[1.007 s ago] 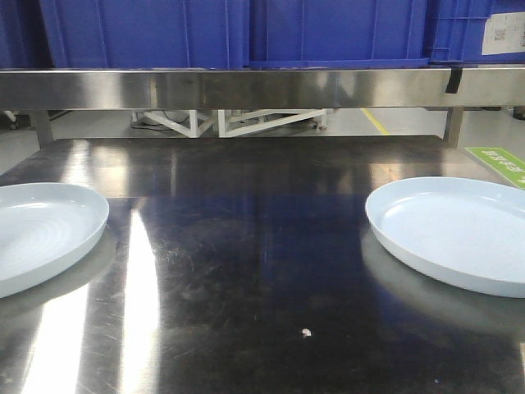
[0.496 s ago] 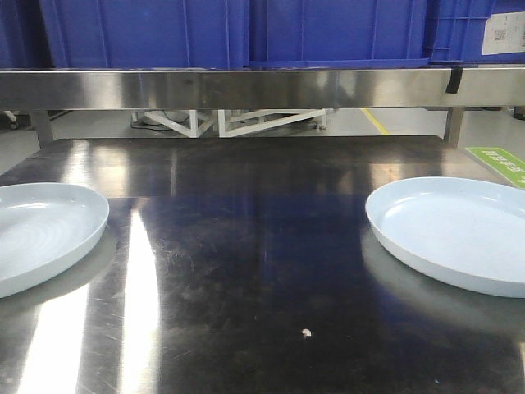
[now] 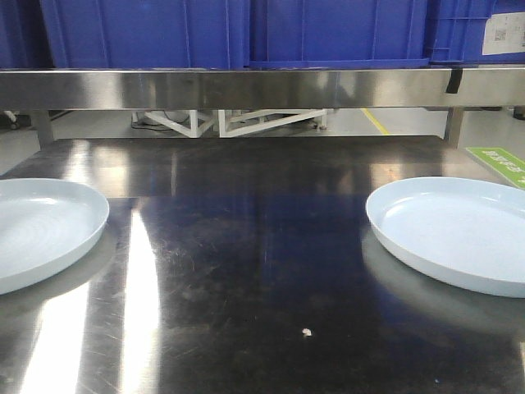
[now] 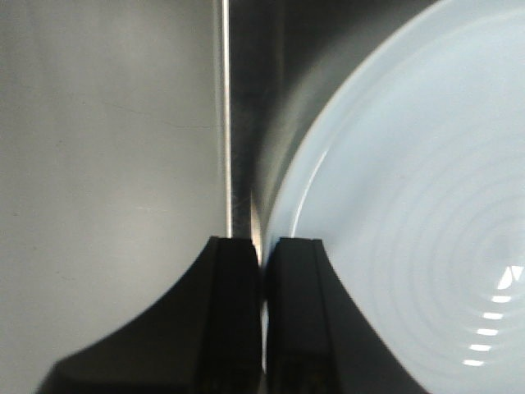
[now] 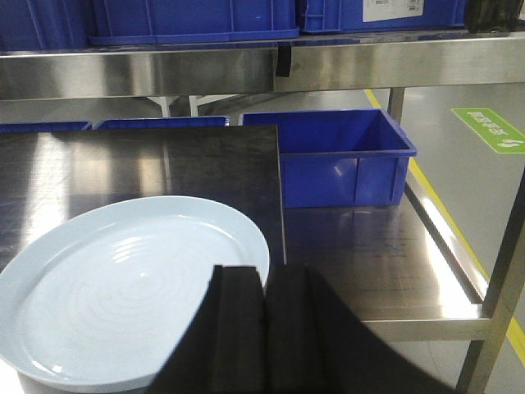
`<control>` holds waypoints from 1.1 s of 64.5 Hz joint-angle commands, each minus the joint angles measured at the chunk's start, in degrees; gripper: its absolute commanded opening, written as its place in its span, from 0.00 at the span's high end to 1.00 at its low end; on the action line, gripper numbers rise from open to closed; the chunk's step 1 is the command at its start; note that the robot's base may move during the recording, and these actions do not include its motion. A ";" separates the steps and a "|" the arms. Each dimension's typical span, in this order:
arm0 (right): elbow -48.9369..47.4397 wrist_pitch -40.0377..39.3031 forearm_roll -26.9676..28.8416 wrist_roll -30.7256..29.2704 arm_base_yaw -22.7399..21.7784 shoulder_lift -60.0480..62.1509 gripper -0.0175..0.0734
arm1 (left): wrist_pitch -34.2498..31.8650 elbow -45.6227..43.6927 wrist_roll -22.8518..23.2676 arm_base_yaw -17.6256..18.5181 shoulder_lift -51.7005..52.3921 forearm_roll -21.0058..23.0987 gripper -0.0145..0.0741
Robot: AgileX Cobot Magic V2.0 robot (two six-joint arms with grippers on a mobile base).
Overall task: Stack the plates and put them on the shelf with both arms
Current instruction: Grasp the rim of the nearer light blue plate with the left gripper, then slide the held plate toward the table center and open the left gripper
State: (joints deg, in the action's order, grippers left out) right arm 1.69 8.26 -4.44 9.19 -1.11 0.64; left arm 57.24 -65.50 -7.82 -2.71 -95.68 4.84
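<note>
Starting at the left gripper (image 4: 262, 243): jaws pressed shut, only a hairline seam between the dark fingers (image 4: 234, 312), tips right by the rim of the left plate (image 4: 410, 205), contact impossible to tell. Over to the right gripper (image 5: 264, 272): jaws closed tight too, poised above the near edge of the right plate (image 5: 123, 287). Moving outward, finding both pale plates flat on the dark steel desk (image 3: 246, 246), well apart, one at each side, not yet stacked. Further back, spotting the shelf (image 3: 246, 89), brushed steel, running across the far edge of the desk, blue bins (image 3: 328, 33) sitting on top. Off to the right, catching another blue bin (image 5: 336, 156) on a lower steel tier (image 5: 385, 271) beside the desk.
</note>
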 commanded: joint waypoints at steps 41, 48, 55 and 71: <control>0.00 -4.69 -0.53 -0.15 -0.20 1.05 0.75 | -9.33 -7.69 0.60 22.23 0.11 25.05 0.74; 0.00 -4.69 -0.53 -0.15 -0.20 1.05 0.75 | -10.68 -7.69 0.60 24.56 -2.67 24.94 0.74; 0.00 -4.69 -0.53 -0.15 -0.20 1.05 0.75 | -11.67 -7.69 0.76 25.39 -4.44 24.94 0.74; 0.00 -4.69 -0.53 -0.15 -0.20 1.05 0.75 | -11.31 -7.59 0.84 25.65 -4.23 21.61 0.57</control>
State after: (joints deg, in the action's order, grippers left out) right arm 1.69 8.26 -4.44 9.19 -1.11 0.64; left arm 47.05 -71.43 -7.50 22.43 -102.95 25.73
